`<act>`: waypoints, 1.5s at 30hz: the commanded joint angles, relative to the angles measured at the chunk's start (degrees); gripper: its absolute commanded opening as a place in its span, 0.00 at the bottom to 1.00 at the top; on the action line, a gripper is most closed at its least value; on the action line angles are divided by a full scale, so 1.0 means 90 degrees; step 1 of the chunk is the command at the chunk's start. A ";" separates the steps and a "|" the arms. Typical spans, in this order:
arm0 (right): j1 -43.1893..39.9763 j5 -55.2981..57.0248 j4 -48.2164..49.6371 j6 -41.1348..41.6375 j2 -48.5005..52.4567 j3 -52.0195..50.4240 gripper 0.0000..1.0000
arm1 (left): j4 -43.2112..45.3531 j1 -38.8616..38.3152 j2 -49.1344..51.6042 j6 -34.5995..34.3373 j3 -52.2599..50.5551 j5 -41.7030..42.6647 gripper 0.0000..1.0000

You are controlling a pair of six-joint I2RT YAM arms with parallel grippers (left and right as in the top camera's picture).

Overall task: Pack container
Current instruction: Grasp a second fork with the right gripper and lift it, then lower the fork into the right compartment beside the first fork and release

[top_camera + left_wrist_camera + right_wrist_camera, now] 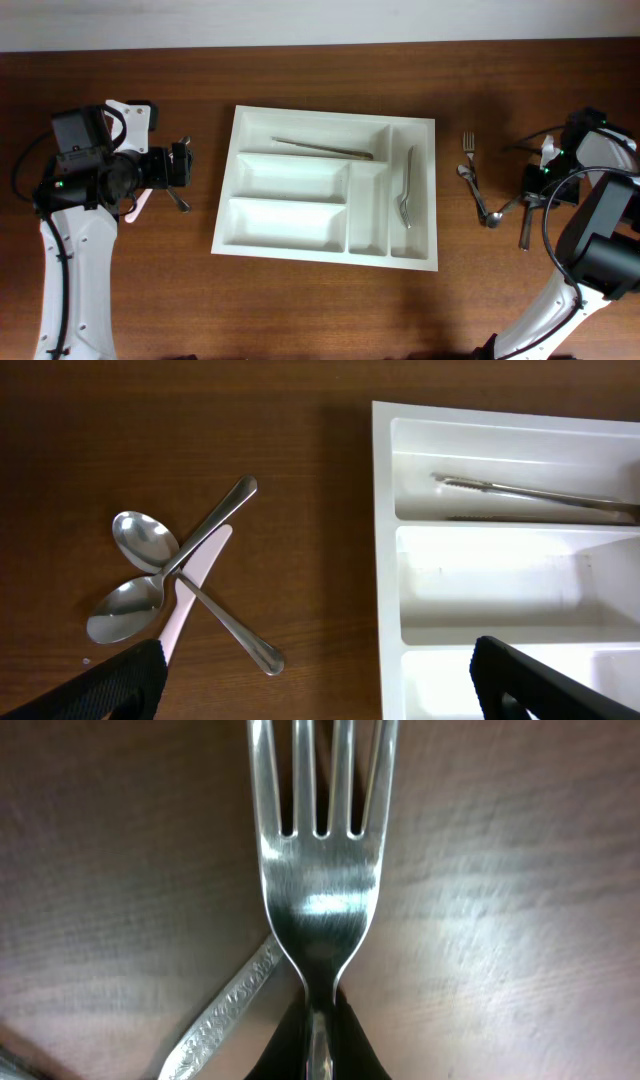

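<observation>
The white cutlery tray lies mid-table. Its top long compartment holds a slim metal piece, and its far-right vertical compartment holds a fork. My left gripper is open and empty, hovering left of the tray over a crossed pile of two spoons and a pale-handled knife. My right gripper is shut on the neck of a fork, low over the table right of the tray.
A loose fork and a spoon lie on the wood between the tray and my right gripper. An engraved handle lies under the held fork. The tray's other compartments hold nothing.
</observation>
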 commanded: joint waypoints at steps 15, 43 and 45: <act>0.1435 -0.0476 -0.1515 0.0862 -0.2006 0.1518 0.04 | 0.0012 0.0015 0.0019 0.0104 0.0097 0.0114 0.99; 0.4507 -0.0342 0.1246 0.3677 -0.1783 -0.0950 0.04 | 0.0012 0.0015 0.0019 0.0104 0.0097 0.0114 0.99; 0.4517 -0.0345 0.1243 0.3366 -0.1783 -0.0950 0.05 | 0.0012 0.0015 0.0019 0.0104 0.0097 0.0114 0.99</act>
